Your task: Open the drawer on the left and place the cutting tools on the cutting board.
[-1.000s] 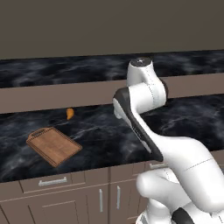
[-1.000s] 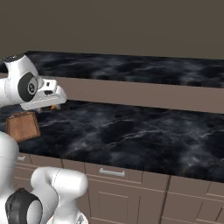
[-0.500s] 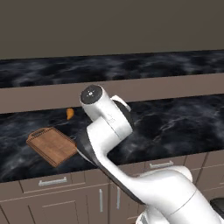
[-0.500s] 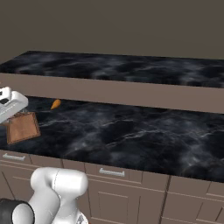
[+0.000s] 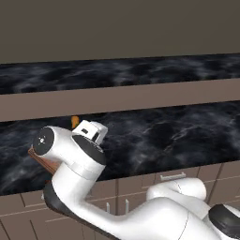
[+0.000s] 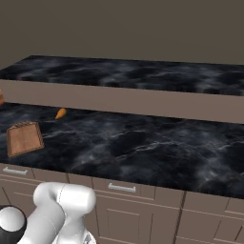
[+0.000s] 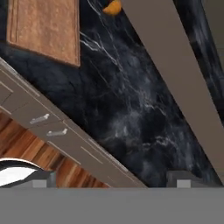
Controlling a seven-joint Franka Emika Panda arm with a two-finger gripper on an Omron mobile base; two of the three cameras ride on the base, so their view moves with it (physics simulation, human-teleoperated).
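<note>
Near the counter's front edge, cutting board, drawers closed.

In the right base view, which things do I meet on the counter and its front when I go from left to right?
Cutting board → small orange object → silver drawer handle.

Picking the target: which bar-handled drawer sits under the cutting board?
The left drawer, directly below the cutting board; the other drawer lies farther right.
</note>
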